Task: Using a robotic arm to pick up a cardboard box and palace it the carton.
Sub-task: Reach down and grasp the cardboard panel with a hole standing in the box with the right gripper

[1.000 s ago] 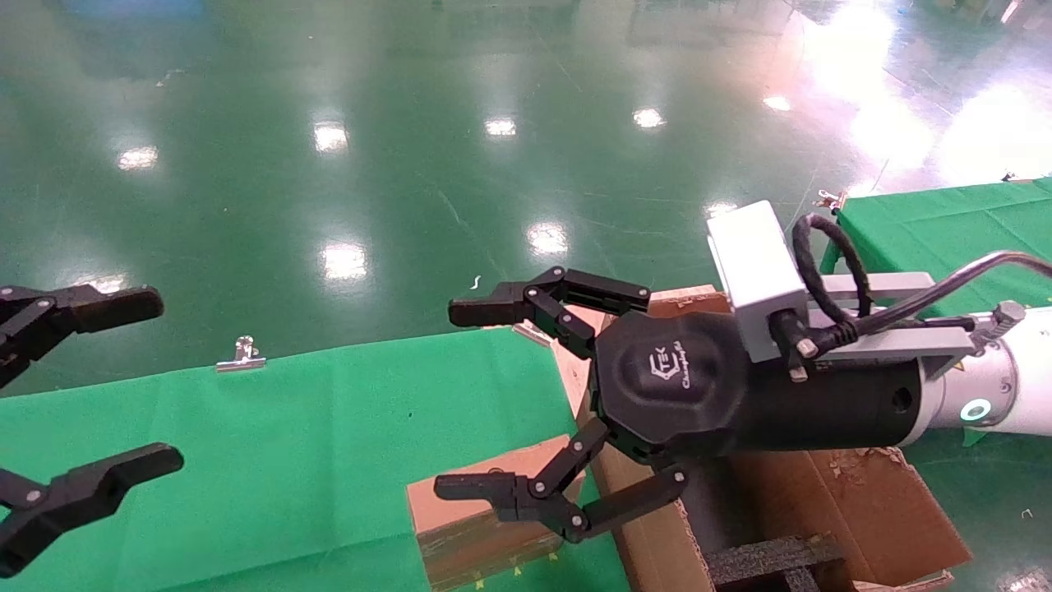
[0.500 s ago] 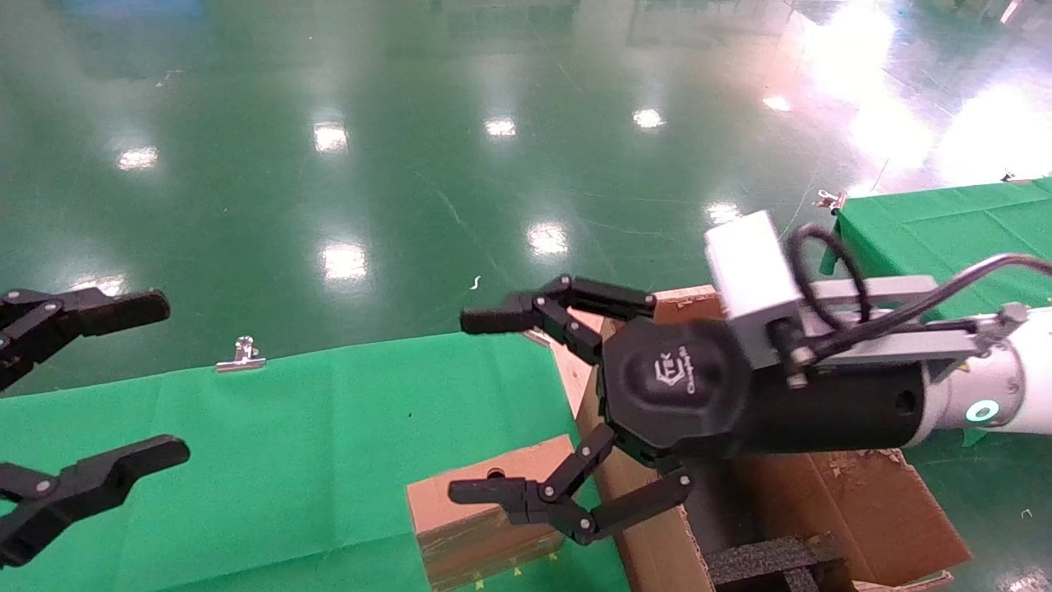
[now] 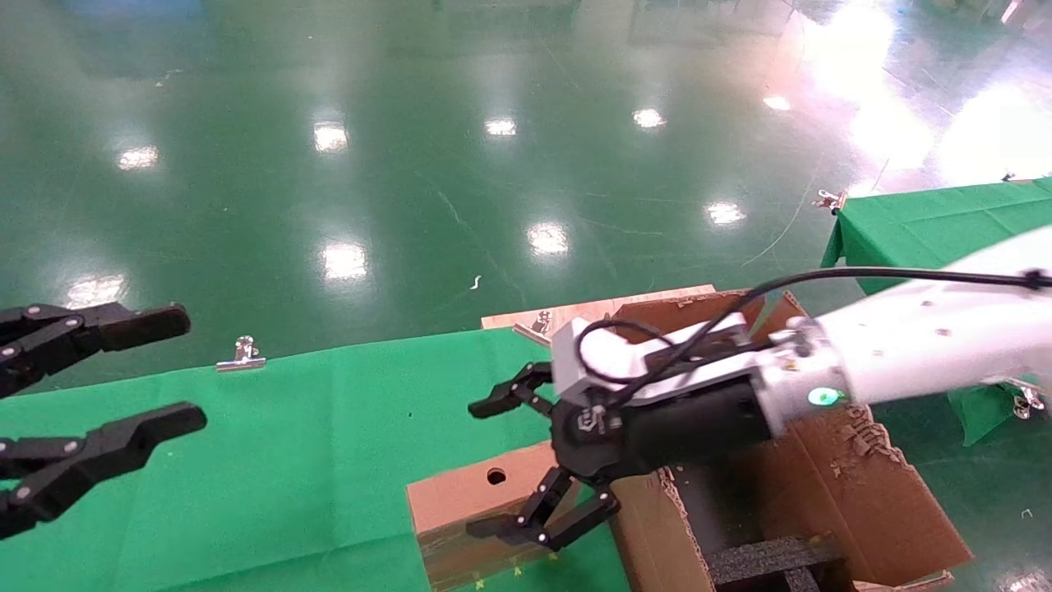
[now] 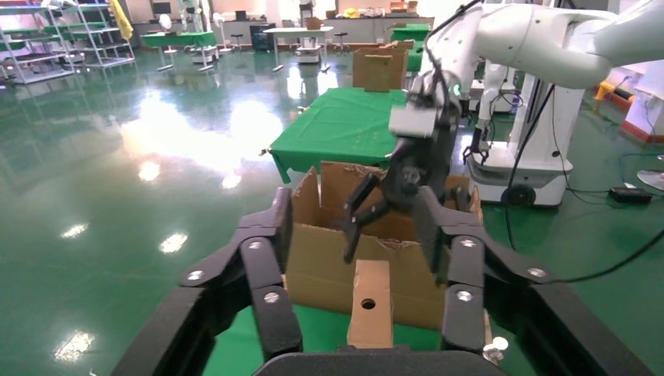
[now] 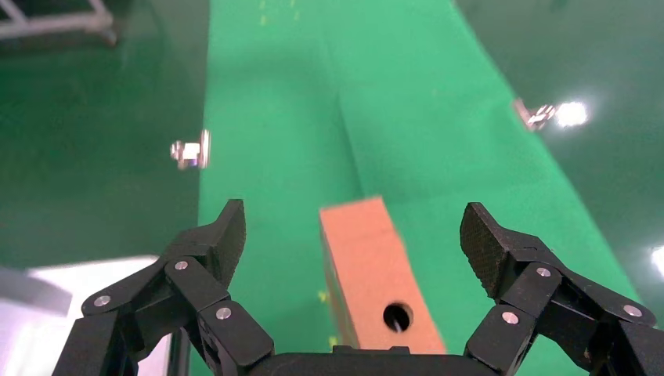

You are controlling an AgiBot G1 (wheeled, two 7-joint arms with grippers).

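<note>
The small cardboard box (image 3: 452, 493), brown with a round hole in its top, lies on the green cloth against the carton's near wall. The large carton (image 3: 863, 501) with ragged flaps and black foam stands to its right. My right gripper (image 3: 485, 469), on the white arm (image 3: 920, 362), is open and tilted down over the box with one finger on each side. In the right wrist view the box (image 5: 368, 258) lies between the spread fingers of that gripper (image 5: 354, 231). My left gripper (image 3: 185, 368) is partly closed and empty at the far left. It faces the box (image 4: 369, 286) and carton (image 4: 313, 274).
A green-clothed table (image 3: 288, 460) carries the box. Metal clips (image 3: 242, 355) hold the cloth at its far edge. Black foam (image 3: 772, 559) lies inside the carton. A second green table (image 3: 929, 222) stands at the far right, with shiny green floor beyond.
My right arm has pitched down and lowered, bringing its open gripper from above the carton's edge down around the small box. The left gripper has drifted slightly to the right.
</note>
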